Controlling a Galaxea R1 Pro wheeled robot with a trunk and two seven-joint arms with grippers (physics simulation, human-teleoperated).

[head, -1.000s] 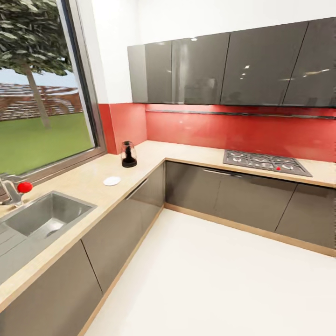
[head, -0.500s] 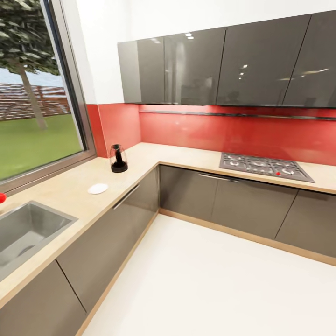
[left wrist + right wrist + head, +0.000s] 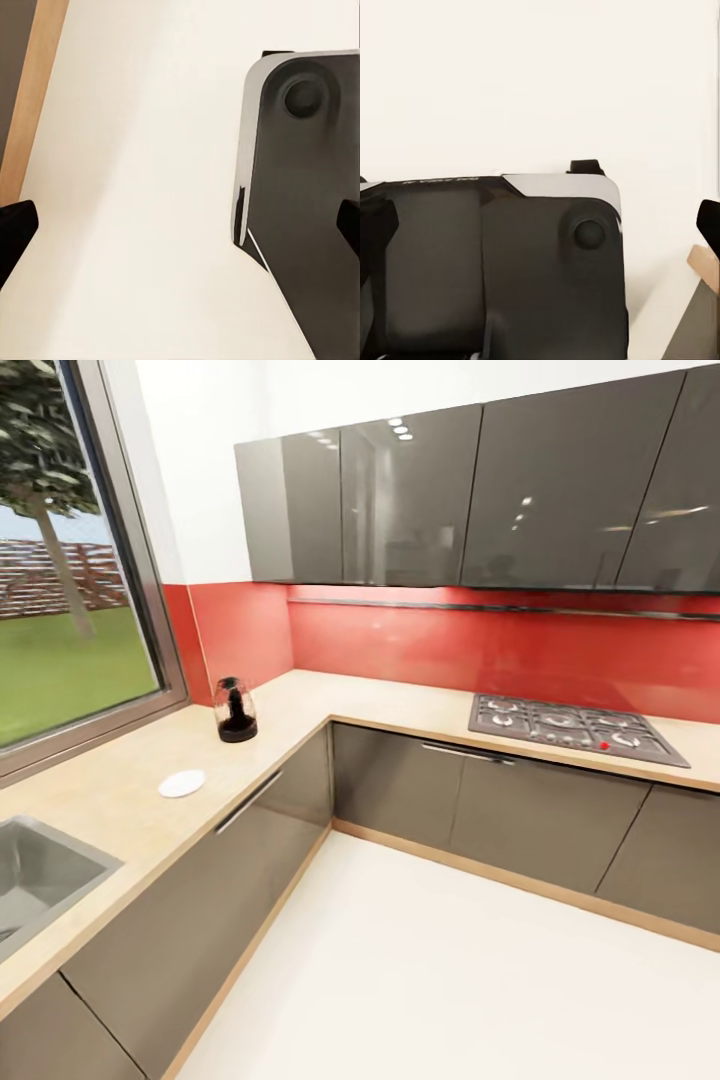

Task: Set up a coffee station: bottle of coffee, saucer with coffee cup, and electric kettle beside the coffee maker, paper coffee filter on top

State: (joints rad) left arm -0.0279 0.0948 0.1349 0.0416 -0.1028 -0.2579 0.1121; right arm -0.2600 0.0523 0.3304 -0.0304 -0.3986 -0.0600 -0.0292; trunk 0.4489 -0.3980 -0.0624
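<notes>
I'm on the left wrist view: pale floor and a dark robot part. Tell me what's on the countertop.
Observer: In the head view, the electric kettle stands upright on the countertop, in the corner by the window.
Operator: Give me the saucer.
Observer: The saucer lies flat on the same run, apart from the kettle, towards the sink.
Operator: Now the other run.
Observer: A gas hob is set into it, below the grey wall cabinets.

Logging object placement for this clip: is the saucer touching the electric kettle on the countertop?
Apart. The head view shows a bare strip of countertop between the saucer and the electric kettle, which stands farther back near the corner.
</notes>
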